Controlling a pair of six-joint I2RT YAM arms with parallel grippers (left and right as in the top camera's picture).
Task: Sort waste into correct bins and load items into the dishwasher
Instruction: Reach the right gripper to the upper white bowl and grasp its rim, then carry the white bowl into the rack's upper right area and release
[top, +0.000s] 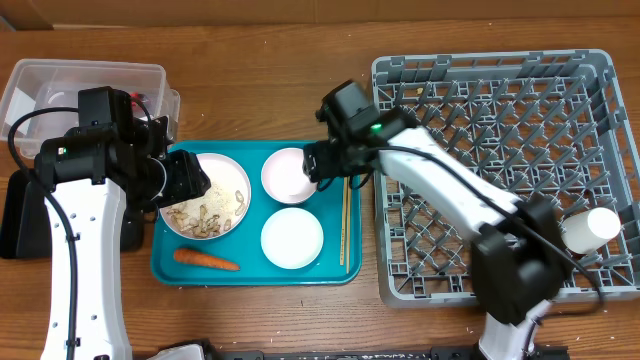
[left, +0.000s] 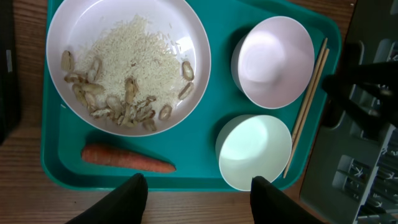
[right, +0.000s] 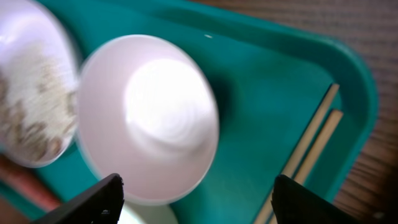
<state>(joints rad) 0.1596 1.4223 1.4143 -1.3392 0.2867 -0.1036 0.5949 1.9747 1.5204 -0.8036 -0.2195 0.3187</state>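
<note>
Overhead, we find the carrot (top: 206, 260) lying on the teal tray (top: 300, 276), long axis left to right, tip pointing right. The left wrist view adds the left gripper (left: 196, 199) hovering there, jaws partly open, empty. The chopsticks (top: 345, 220) run crosswise to the carrot, beside the rack (top: 480, 90). Only the right wrist view shows that the right gripper (right: 199, 202) has its jaws gaping, empty, above a bowl (right: 149, 118).

left tool (left: 199, 202) spread, empty, pointing down | right tool (right: 199, 205) spread wide, empty, pointing down
</note>
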